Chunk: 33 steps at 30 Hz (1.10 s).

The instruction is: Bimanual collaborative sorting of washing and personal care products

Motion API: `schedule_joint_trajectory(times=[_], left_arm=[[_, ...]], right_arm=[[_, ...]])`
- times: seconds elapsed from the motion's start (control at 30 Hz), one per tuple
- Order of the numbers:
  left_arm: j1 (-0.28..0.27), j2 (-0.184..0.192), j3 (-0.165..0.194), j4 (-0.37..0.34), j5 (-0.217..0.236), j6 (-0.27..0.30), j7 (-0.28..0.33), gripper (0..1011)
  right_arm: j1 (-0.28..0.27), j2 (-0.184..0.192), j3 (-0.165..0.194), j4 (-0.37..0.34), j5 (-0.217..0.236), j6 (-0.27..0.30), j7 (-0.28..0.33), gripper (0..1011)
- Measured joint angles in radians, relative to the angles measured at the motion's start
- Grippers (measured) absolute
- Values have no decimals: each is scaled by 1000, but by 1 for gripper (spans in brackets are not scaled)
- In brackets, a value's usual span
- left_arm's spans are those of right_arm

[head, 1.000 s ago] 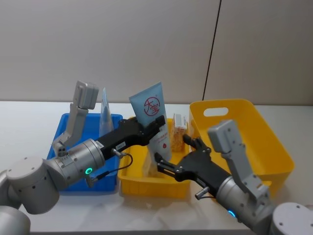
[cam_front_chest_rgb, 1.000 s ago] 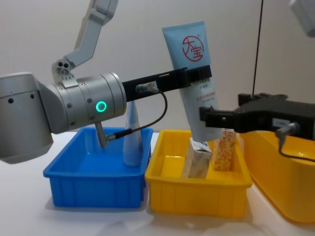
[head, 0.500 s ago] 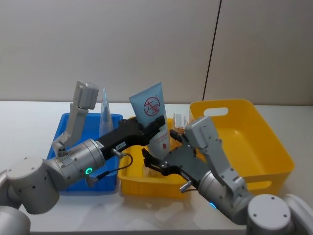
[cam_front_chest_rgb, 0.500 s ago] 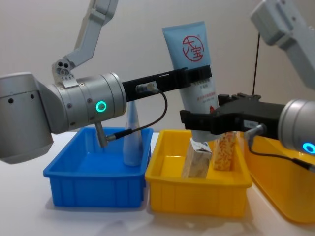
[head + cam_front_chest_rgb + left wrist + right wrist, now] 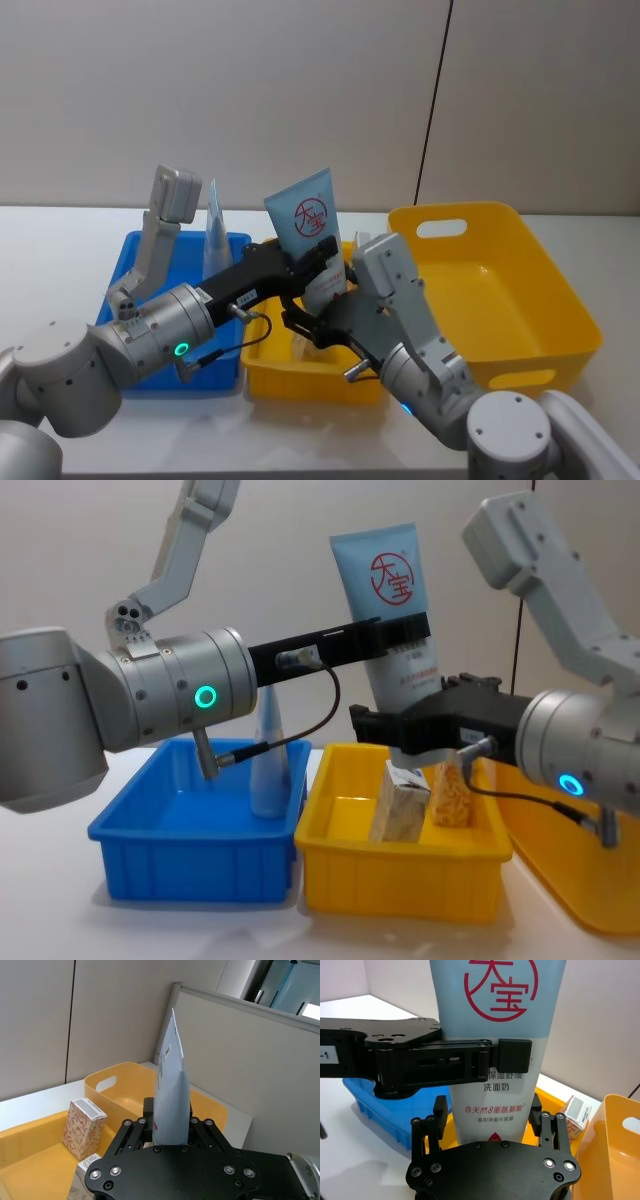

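A: Held tube, material and shape?

B: The held tube [image 5: 390,580] is smooth, soft-looking pale blue plastic. Its wide flat crimped end is on top and the body narrows downward. A red round logo sits below the crimp, with small red print lower down. In the left wrist view it is edge-on, a thin wedge.

A: Position and grip?

B: It is in the air above the small yellow bin [image 5: 400,890], slightly tilted. The left gripper [image 5: 400,635], black and flat-fingered, is clamped across its middle. The right gripper [image 5: 488,1105] is spread, with its fingers [image 5: 440,1110] on either side of the tube's lower part. The right wrist view shows a gap on each side.

A: Other products?

B: The second tube [image 5: 268,765] stands upright by the far right corner of the blue bin [image 5: 190,870], edge-on, so its print is unreadable. The whitish carton [image 5: 400,805], cardboard, leans in the small yellow bin. The orange-patterned carton [image 5: 455,790] stands upright just beside it, toward that bin's right wall.

A: Containers?

B: All are rigid glossy moulded plastic with rims. The large yellow bin [image 5: 500,270] has a slot handle and sits toward the right edge of the white matt worktop [image 5: 50,250].

A: Obscured?

B: The right gripper hides part of the held tube's lower half in the chest view, along with the top of the orange-patterned carton. The bin wall cuts off the second tube's base.
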Motion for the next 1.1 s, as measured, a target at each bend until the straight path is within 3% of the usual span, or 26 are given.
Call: schedule_joint_trajectory(times=[0.2,0.3,0.6,1.1], left_arm=[[0,0,0,0,0,0,0,276],[0,0,0,0,0,0,0,276],[0,0,0,0,0,0,1,287],[0,0,0,0,0,0,0,744]], right_arm=[[9,-15,-4,20,-12,-6,-14,832],[12,-20,-5,27,-16,-8,-19,706],[19,-30,-8,40,-25,-12,-29,526],[22,-36,-9,49,-30,-13,-34,363]])
